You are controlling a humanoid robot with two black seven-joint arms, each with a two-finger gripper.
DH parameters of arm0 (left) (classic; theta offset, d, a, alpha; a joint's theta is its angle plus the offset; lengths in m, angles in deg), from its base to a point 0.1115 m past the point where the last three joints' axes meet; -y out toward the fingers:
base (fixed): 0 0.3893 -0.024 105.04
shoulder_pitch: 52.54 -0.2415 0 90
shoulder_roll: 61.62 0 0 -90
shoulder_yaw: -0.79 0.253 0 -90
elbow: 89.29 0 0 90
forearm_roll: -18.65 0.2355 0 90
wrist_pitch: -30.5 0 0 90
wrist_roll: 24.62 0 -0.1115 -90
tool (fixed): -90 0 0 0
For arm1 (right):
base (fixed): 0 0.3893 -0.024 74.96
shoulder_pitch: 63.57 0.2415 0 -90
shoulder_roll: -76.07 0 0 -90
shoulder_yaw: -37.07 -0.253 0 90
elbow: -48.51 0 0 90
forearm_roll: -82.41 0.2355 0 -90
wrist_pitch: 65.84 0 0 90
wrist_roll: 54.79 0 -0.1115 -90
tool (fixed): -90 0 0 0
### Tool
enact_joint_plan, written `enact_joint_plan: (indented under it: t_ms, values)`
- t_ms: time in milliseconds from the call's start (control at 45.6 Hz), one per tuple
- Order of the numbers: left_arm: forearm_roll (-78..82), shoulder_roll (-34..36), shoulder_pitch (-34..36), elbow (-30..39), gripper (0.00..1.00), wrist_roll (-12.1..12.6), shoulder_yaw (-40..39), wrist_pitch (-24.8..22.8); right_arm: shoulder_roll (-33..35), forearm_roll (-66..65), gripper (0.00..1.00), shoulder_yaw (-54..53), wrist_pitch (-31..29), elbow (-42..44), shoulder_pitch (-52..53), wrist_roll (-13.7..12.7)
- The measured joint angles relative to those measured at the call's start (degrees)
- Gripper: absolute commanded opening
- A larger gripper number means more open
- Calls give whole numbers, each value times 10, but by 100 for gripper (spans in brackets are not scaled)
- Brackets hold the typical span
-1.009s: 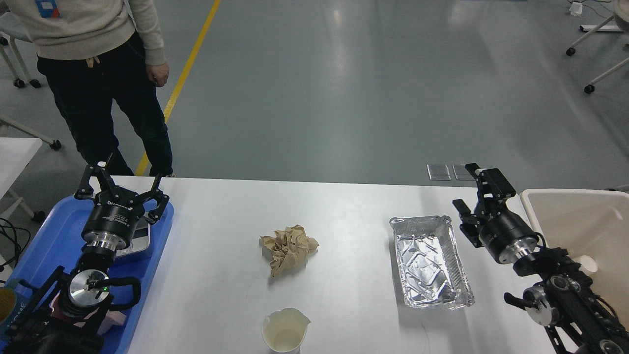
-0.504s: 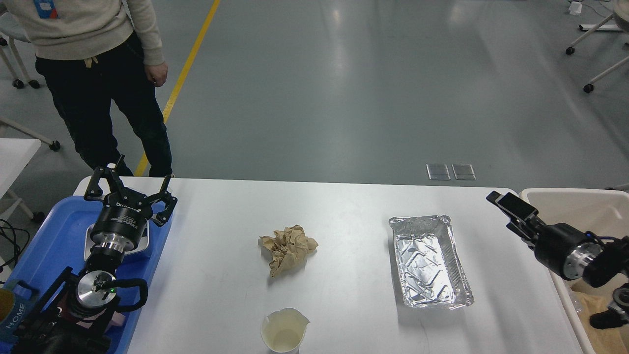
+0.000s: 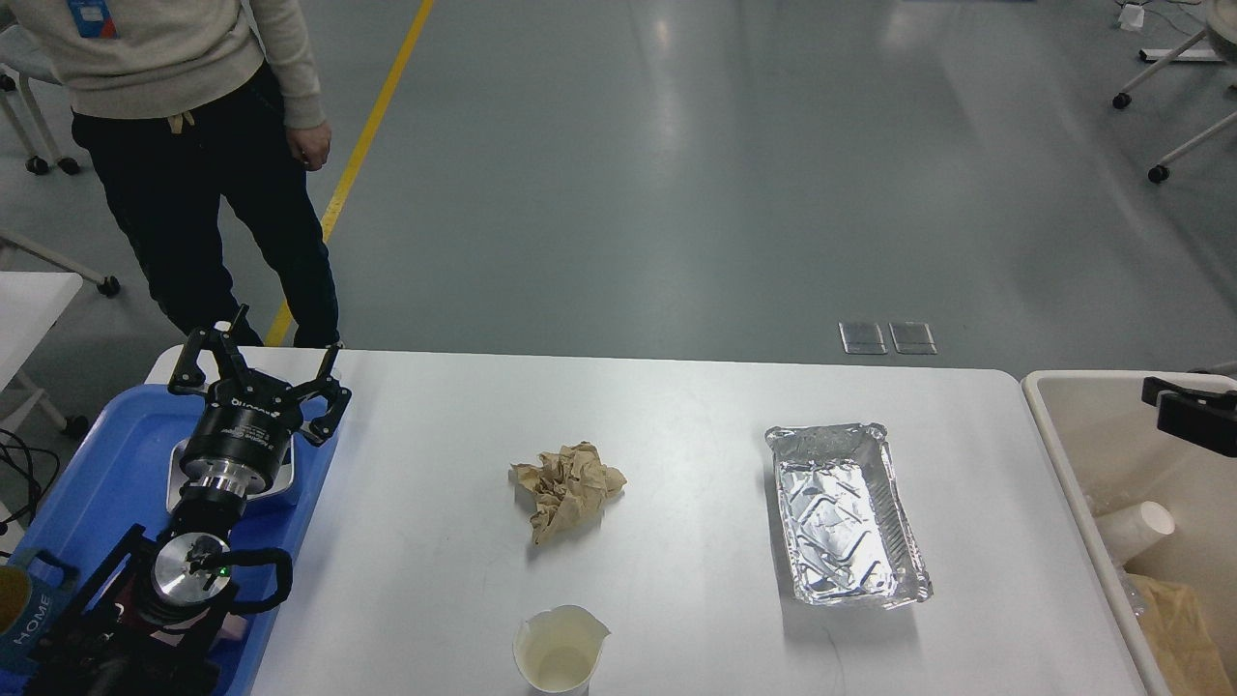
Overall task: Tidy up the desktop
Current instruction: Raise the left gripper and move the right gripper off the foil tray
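Observation:
The white desktop [image 3: 696, 425] holds a crumpled brown paper [image 3: 567, 488] at its middle, an empty foil tray [image 3: 847, 513] to the right, and a white paper cup [image 3: 560, 650] at the front edge. My left gripper [image 3: 263, 367] is open and empty, above the far end of the blue tray [image 3: 101, 464]. Of my right gripper [image 3: 1191, 411] only a dark tip shows at the right edge, over the beige bin [image 3: 1063, 425]; its fingers cannot be told apart.
The beige bin holds a white cup [image 3: 1140, 528] and brown paper [image 3: 1184, 619]. The blue tray holds a metal item [image 3: 280, 478] under my left gripper. A person [image 3: 193, 145] stands behind the table's far left corner.
My right arm has swung right from beside the foil tray to over the beige bin, mostly out of view. My left gripper shifted slightly right, still open.

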Motion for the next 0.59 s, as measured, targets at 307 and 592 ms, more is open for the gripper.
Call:
enact_joint_plan:
  t_ms: [307, 592]
  values:
    - [1, 0, 0, 0, 97, -1, 0, 0, 70, -8, 100, 19, -5, -12, -1, 2]
    - [2, 1, -1, 0, 97, 0, 3, 1, 60, 3, 100, 21, -31, -11, -9, 4]
